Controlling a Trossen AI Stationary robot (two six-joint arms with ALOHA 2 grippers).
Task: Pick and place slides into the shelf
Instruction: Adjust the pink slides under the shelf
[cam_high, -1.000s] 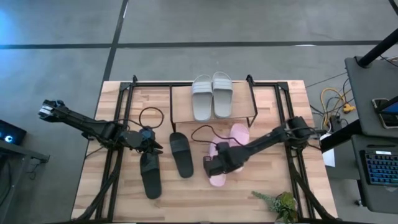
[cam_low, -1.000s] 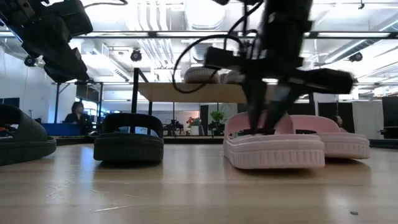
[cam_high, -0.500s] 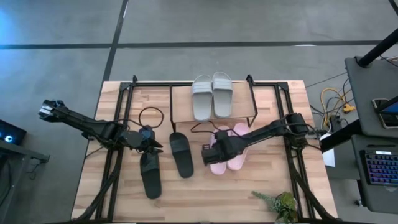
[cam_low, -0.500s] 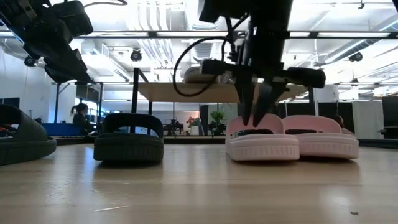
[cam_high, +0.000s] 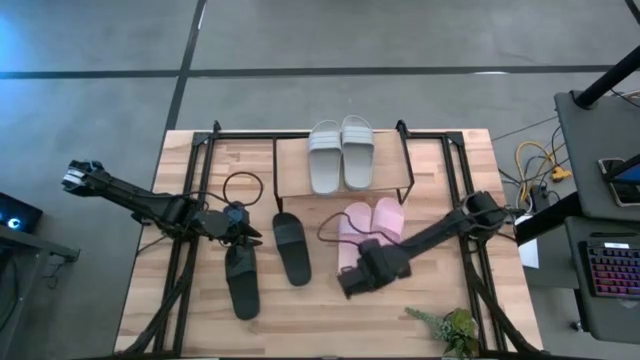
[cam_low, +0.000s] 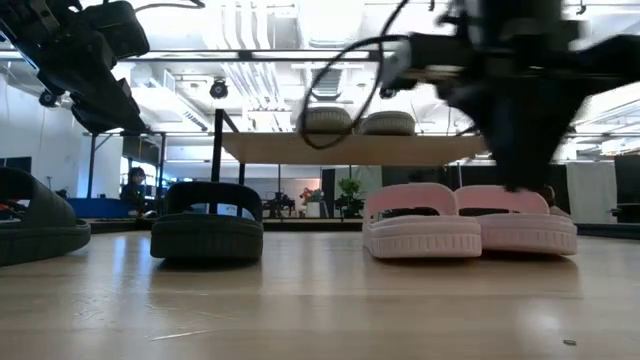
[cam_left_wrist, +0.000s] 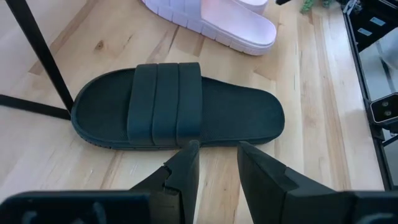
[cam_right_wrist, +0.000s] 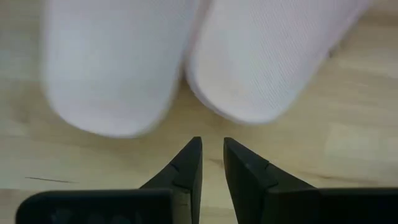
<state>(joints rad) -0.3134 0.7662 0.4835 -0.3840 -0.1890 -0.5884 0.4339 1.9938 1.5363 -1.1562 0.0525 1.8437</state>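
A: Changed since a second back?

B: Right gripper (cam_high: 352, 284) pulled away from the two pale pink foam slides (cam_high: 368, 226), now hanging above bare planks on the near side of their heels. Was down on the nearer pink one before, that one then lying askew and closer in. Now both pink ones side by side, touching, toes toward the small low shelf with the light wooden plank top and thin black legs (cam_high: 385, 176).

A: Jaws on that side?

B: Parted by a narrow gap, nothing between them, only table wood and the pink heels (cam_right_wrist: 186, 56) ahead.

A: And the left?

B: Left gripper (cam_high: 240, 233) unmoved, between the two black rubber slides. Fingers (cam_left_wrist: 184, 168) a little apart, empty, hovering just beside the edge of the black slide with the ribbed strap (cam_left_wrist: 177, 107). Second black slide (cam_high: 241, 282) nearer the table's front edge.

A: Anything on the shelf?

B: The pale grey-green pair of slides (cam_high: 340, 153) on top of the plank, side by side, touching. Pink and black pairs down on the wooden table (cam_high: 440, 160), in front of the shelf
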